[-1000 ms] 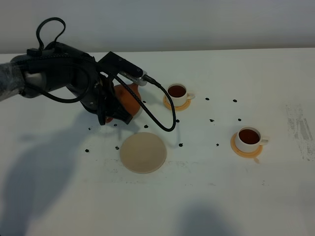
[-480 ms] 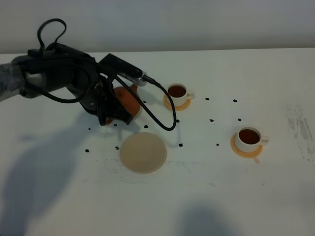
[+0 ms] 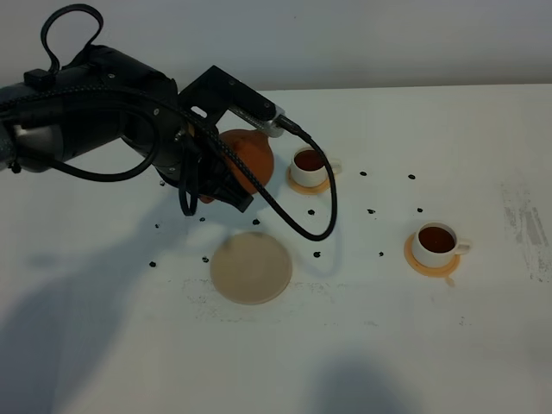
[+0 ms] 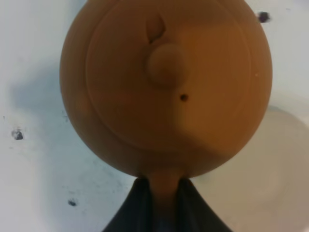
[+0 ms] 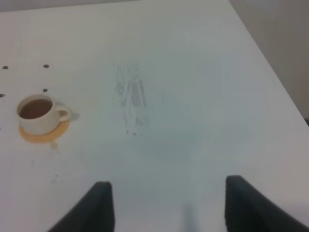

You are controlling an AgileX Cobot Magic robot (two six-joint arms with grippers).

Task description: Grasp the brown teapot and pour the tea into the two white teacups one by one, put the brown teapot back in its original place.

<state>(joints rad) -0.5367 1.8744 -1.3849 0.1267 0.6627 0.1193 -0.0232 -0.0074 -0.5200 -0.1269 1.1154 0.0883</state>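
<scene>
With my left hand (image 4: 161,200) clamped on its handle, I've lifted the squat reddish-brown clay teapot (image 3: 248,157) higher, at eleven o'clock of the pale beige round mat (image 3: 251,267), ready to return.

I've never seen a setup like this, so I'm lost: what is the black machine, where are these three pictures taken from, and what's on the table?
The black machine is a robot arm. The wide picture comes from a camera mounted high above the table. The other two come from cameras on each arm's wrist. The left gripper is shut on the handle of a brown teapot, holding it above the table. The right gripper is open and holds nothing. On the table are two cups of tea on small coasters, and a round beige mat.
</scene>
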